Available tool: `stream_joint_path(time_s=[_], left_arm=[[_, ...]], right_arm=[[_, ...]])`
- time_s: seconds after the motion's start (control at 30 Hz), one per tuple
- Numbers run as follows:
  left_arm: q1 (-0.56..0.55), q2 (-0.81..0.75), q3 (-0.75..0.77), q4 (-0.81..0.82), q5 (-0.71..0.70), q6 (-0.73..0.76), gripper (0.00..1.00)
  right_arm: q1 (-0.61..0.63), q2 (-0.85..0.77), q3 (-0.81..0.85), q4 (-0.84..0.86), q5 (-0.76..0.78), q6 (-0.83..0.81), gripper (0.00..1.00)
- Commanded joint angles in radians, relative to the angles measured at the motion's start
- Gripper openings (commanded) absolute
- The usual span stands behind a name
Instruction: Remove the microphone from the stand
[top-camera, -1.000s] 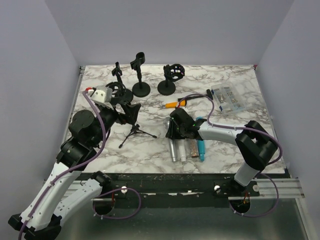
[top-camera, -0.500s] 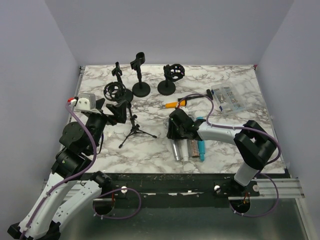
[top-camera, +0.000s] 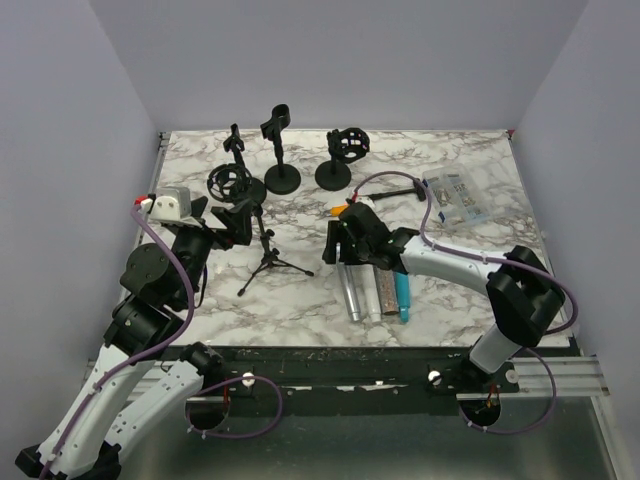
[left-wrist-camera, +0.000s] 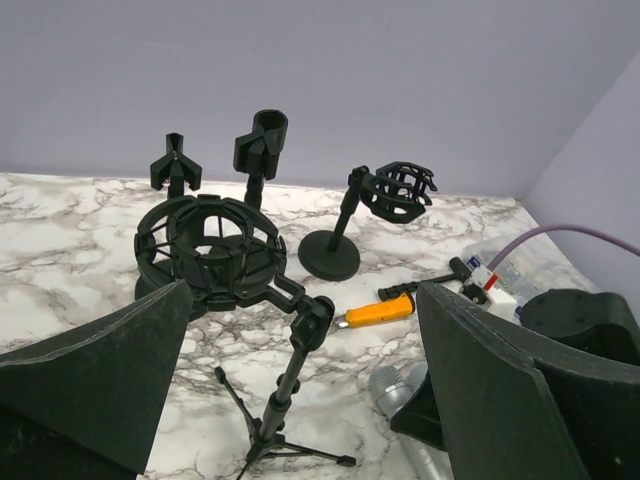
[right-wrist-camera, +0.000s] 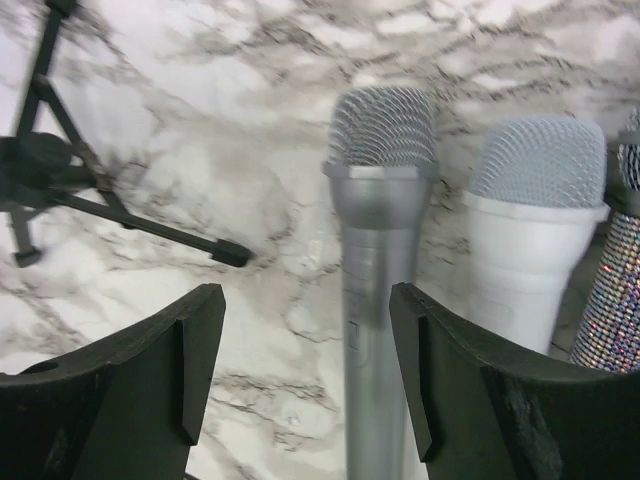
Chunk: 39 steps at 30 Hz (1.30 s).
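One clear plastic box (top-camera: 455, 197) at the table's (top-camera: 300, 305) far right holds small pieces too tiny to name. Four microphones lie side by side: silver microphone (right-wrist-camera: 380, 250), white (right-wrist-camera: 535, 230), glittery (right-wrist-camera: 610, 290), teal (top-camera: 403, 295). Four black stands are empty: one tripod stand (top-camera: 268, 262) and three round-based stands (top-camera: 282, 178). The mesh-headed silver microphone lies flat under the right gripper (right-wrist-camera: 305, 300), whose jaws are spread and empty. The left gripper (left-wrist-camera: 300, 330) gapes wide and holds nothing.

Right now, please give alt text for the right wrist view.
A silver microphone lies on the table between the fingers of the open right gripper. A white microphone and a glittery microphone lie beside it; tripod legs show upper left.
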Motion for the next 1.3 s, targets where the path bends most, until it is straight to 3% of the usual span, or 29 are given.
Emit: stream_joint_path(time_s=[0.0,0.2,0.43,0.67,1.27], left_arm=[[0.003,-0.003,-0.014,0.025,-0.03,0.011,0.98],[0.003,-0.003,-0.017,0.026,-0.03,0.009,0.99],[0.003,-0.008,-0.016,0.028,-0.031,0.013,0.98],[0.003,-0.015,-0.013,0.026,-0.034,0.018,0.99],[0.003,-0.04,-0.017,0.031,-0.028,0.017,0.98]], right_arm=[[0.007,-0.033,0.084,-0.017,-0.056,-0.008,0.74],[0.004,0.005,0.155,0.078,-0.223,0.083,0.75],[0.005,0.088,0.236,0.191,-0.284,0.371,0.75],[0.01,0.239,0.491,-0.073,-0.191,0.521,0.77],[0.056,0.277,0.461,0.052,-0.214,0.683,0.57]])
